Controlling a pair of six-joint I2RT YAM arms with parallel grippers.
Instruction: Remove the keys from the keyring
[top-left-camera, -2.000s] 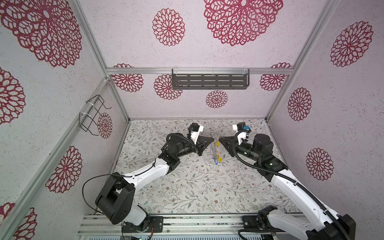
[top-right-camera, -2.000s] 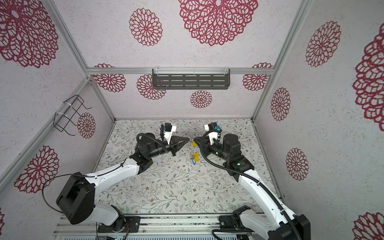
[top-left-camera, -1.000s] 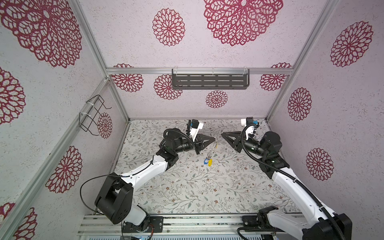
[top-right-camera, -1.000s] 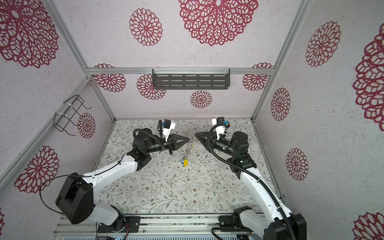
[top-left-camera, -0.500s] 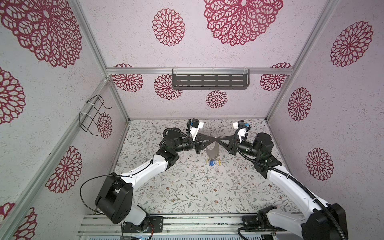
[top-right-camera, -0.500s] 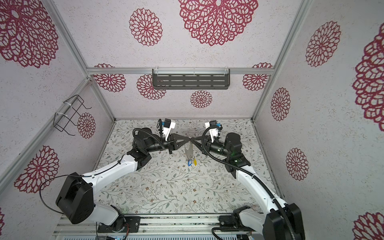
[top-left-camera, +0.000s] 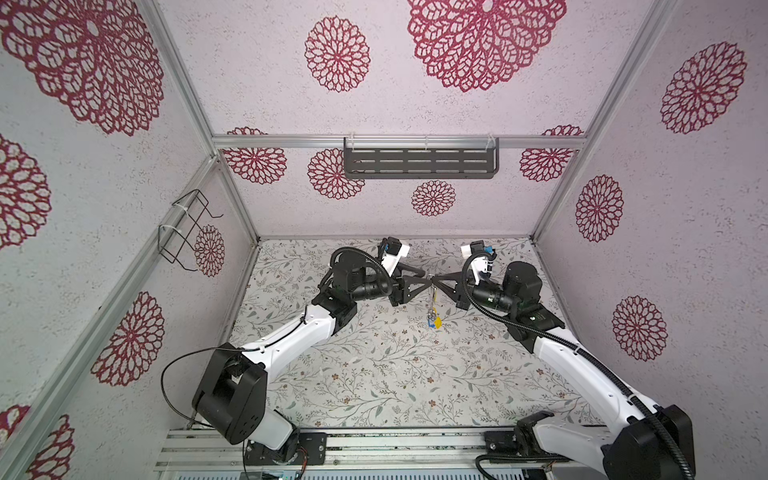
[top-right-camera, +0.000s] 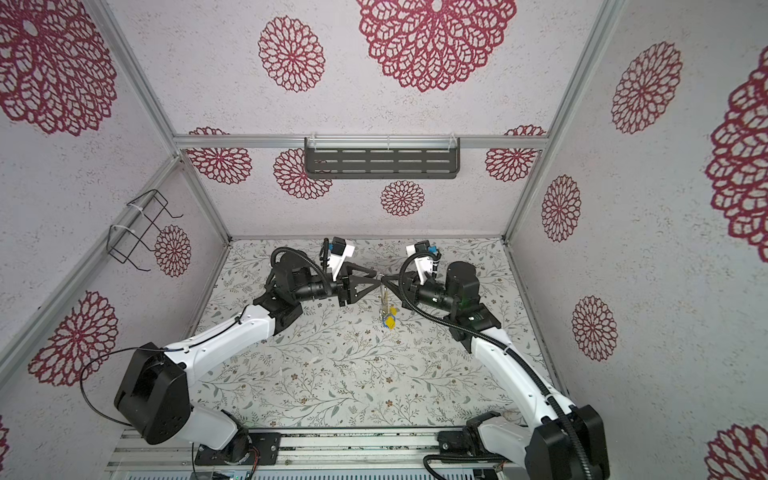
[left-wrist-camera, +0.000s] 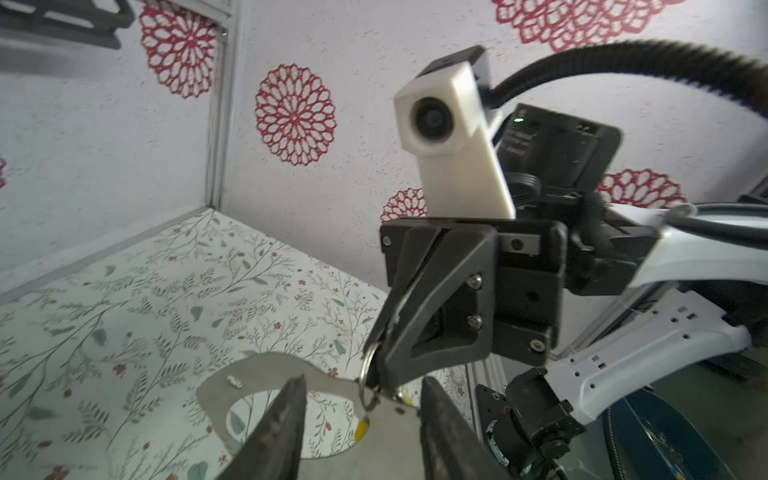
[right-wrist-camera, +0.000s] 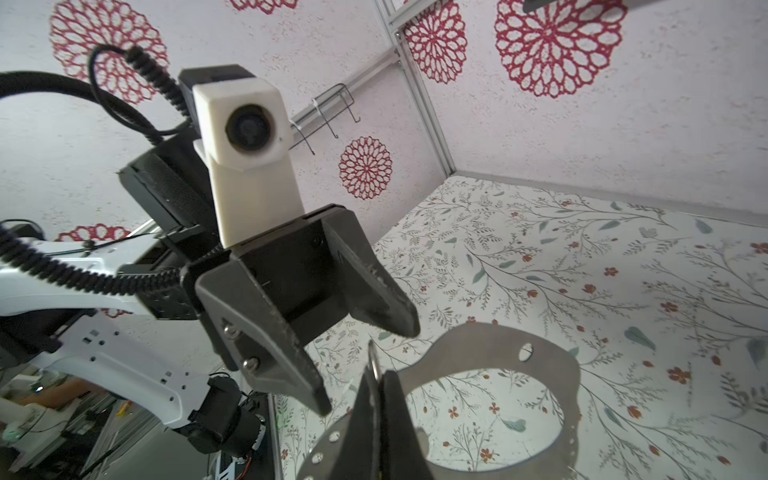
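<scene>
While the right claw clamps the flat grey horseshoe-shaped metal keyring by its tip, the left claw stands parted around it.
Blue and yellow plastic key tags dangle beneath it.

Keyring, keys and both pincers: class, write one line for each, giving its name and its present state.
keyring: lifted off the table, hanging from the split ring.
keys: attached, dangling beneath the keyring.
split ring: pinched at the keyring's end.
left pincer: open, gripping nothing.
right pincer: shut on the split ring.
</scene>
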